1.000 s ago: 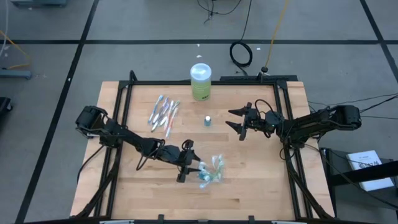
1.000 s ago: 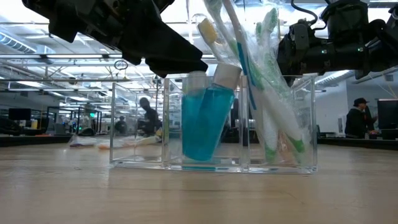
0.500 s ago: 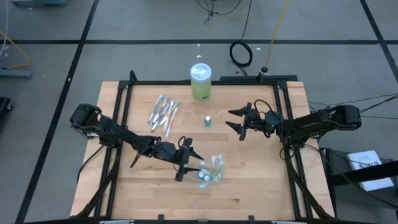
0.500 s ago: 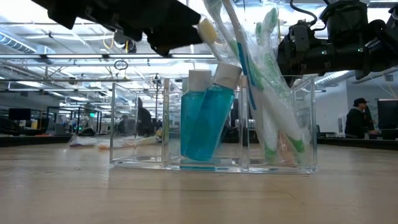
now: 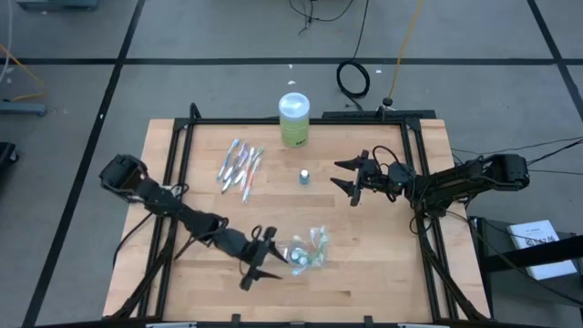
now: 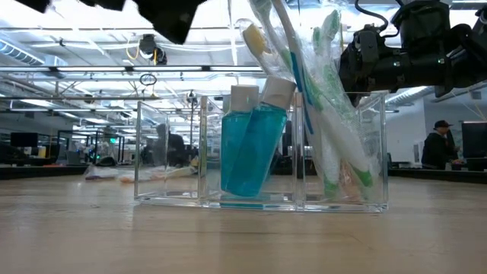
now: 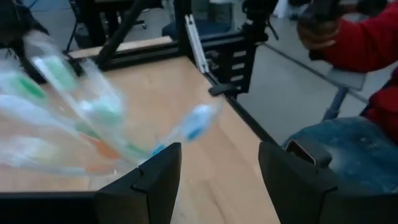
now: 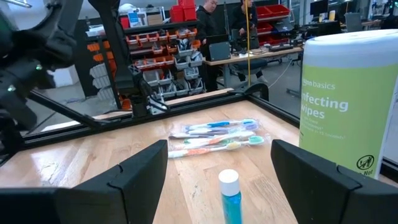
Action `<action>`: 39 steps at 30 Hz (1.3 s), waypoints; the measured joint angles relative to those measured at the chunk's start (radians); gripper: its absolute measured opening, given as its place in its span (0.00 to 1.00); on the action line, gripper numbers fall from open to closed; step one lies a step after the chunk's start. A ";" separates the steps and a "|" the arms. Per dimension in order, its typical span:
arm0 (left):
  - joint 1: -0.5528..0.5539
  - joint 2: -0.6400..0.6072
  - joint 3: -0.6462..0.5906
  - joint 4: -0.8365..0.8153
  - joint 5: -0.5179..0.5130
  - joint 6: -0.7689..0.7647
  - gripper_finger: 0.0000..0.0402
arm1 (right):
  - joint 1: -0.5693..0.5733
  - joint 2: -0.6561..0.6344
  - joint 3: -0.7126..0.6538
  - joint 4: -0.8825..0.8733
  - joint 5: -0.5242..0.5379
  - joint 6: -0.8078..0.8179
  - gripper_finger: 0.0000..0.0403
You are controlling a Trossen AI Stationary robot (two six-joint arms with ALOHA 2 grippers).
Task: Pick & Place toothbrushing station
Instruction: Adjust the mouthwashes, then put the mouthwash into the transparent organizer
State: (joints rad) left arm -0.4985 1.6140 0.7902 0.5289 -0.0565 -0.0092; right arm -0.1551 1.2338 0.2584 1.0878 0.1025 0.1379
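The toothbrushing station is a clear plastic holder [image 5: 308,251] [image 6: 262,152] standing on the wooden table near its front edge. Two blue tubes with white caps [image 6: 249,144] and several toothbrushes [image 6: 327,114] lean inside its compartments. My left gripper [image 5: 267,258] [image 7: 214,180] hangs open just left of the holder, above the table, touching nothing. Farther back on the right, my right gripper [image 5: 351,182] [image 8: 217,180] waits open in the air. It points at a small blue tube [image 5: 303,176] [image 8: 230,196] that stands upright on the table.
Several wrapped toothbrushes [image 5: 240,167] [image 8: 214,137] lie loose at the back left. A green wipes canister [image 5: 293,118] [image 8: 348,106] stands at the far edge. A black frame [image 5: 173,182] borders the table. A person in a red sleeve [image 7: 367,43] sits beyond the table.
My left gripper has drawn back from the holder, swinging toward the table's near edge and rising; in the low view it has left the holder's top and gone up to the left. The holder and its contents have stayed in place.
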 joint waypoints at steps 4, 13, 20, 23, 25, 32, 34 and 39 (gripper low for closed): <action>-0.035 0.047 0.000 0.013 -0.109 -0.042 0.54 | 0.000 0.000 0.000 0.000 0.000 0.000 0.69; -0.029 0.274 0.000 0.314 -0.082 -0.127 0.49 | 0.001 0.000 0.000 0.000 -0.002 0.000 0.69; 0.002 0.317 0.000 0.388 -0.085 -0.169 0.49 | 0.001 0.000 0.000 0.008 -0.001 -0.001 0.69; 0.023 0.317 0.000 0.377 -0.107 -0.196 0.49 | 0.001 0.000 0.000 0.008 -0.001 0.000 0.69; 0.036 0.317 0.001 0.362 -0.109 -0.205 0.49 | 0.001 0.000 0.000 0.008 -0.001 0.000 0.69; 0.034 0.311 0.001 0.360 -0.075 -0.194 0.49 | 0.003 0.000 0.000 0.008 -0.003 0.000 0.69; 0.025 0.303 0.001 0.357 -0.072 -0.176 0.49 | 0.009 0.000 0.000 0.008 -0.003 -0.004 0.69; -0.002 0.265 0.001 0.347 -0.072 -0.118 0.49 | 0.025 0.000 0.000 0.008 -0.002 -0.023 0.69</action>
State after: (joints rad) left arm -0.5002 1.8793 0.7910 0.8757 -0.1286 -0.1267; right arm -0.1300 1.2335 0.2581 1.0954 0.1006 0.1154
